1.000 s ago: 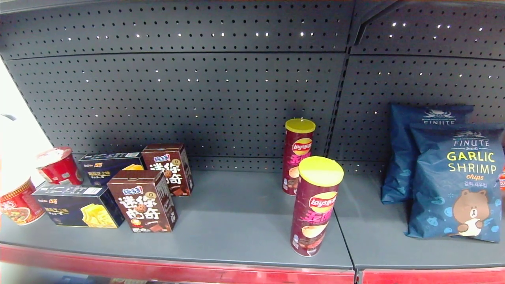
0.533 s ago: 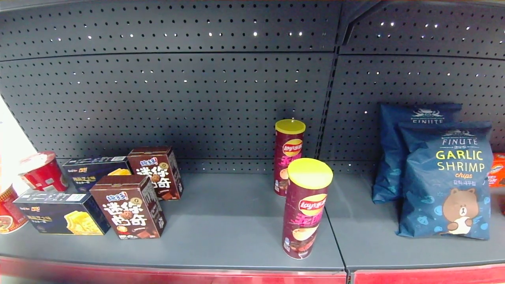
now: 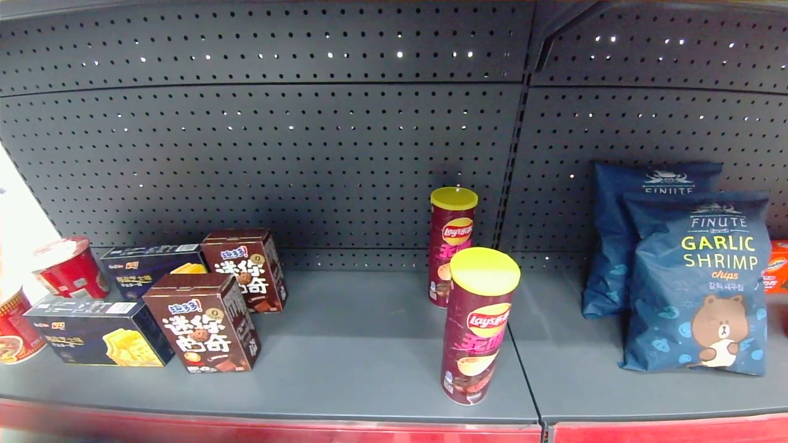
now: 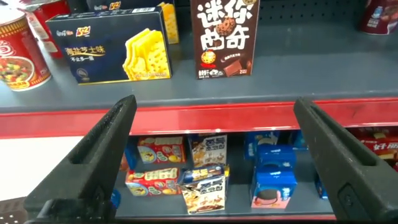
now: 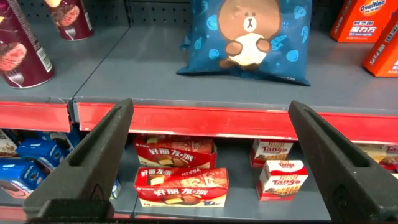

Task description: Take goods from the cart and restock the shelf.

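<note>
The grey metal shelf has a smooth flat deck, a glossy red front strip and a perforated back panel. Two tall cylindrical chip cans, maroon with flat yellow lids, stand upright near the middle: the front can by the deck's edge, the rear can close to the panel. To the right, two puffy dark-blue garlic shrimp chip bags lean one behind the other (front bag, rear bag), with an orange carton just beside them. To the left sit two brown cardboard cookie boxes, two flat navy cracker boxes and two red noodle cups with tapered walls.

The left gripper hangs in front of the red strip, facing the cookie and cracker boxes. Its black wedge-shaped fingers are spread wide and hold nothing. The right gripper hangs before the strip, facing the front bag, its fingers wide apart and empty. Snack cartons sit on the tier beneath.
</note>
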Motion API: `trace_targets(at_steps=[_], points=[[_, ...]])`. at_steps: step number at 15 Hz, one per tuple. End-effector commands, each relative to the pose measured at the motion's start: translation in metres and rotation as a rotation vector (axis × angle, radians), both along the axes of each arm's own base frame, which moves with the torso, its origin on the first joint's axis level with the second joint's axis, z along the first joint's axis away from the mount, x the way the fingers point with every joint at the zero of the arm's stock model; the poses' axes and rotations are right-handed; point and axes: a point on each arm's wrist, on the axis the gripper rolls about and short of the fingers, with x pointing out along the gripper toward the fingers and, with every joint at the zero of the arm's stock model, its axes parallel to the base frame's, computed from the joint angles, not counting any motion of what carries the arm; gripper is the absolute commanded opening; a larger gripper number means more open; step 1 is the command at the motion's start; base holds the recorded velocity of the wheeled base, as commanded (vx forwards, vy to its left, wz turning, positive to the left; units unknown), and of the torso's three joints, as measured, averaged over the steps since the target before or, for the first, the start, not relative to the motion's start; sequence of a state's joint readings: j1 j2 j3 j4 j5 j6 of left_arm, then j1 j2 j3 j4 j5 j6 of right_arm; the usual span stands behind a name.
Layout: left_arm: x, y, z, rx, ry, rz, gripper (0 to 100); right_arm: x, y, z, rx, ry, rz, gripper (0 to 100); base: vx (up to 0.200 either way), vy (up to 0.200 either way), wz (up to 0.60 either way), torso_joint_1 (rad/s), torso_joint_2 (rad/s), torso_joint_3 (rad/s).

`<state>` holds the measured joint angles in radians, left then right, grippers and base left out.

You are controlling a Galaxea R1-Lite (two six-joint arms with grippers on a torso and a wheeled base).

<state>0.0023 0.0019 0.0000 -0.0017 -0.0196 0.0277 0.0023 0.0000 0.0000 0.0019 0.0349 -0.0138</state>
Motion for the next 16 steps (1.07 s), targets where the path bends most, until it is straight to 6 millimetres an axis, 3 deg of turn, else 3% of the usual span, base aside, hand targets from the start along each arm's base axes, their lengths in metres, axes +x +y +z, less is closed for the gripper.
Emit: trace_targets(at_steps=[1, 8, 11, 16], points=[[0.0, -0.0001, 0.0, -0.005, 0.0, -0.003, 100, 0.0001, 0.0, 0.0001, -0.002, 0.001, 0.001, 100, 0.0, 0.0, 0.0, 0.0, 0.0, 0.0], [-0.0001, 0.0001, -0.0001, 0.001, -0.002, 0.005, 100, 0.0001, 0.0, 0.0002, 0.0, 0.0, 0.001, 100, 0.0, 0.0, 0.0, 0.0, 0.0, 0.0], [-0.0001, 0.0, -0.0001, 0.0, -0.002, 0.003, 100, 0.0001, 0.0, 0.0001, 0.0, 0.001, 0.0, 100, 0.0, -0.2, 0.0, 0.002, 0.0, 0.002], [0.0, 0.0001, 0.0, -0.006, 0.0, 0.008, 100, 0.0001, 0.0, 0.0001, 0.0, 0.001, 0.0, 100, 0.0, 0.0, 0.0, 0.0, 0.0, 0.0]])
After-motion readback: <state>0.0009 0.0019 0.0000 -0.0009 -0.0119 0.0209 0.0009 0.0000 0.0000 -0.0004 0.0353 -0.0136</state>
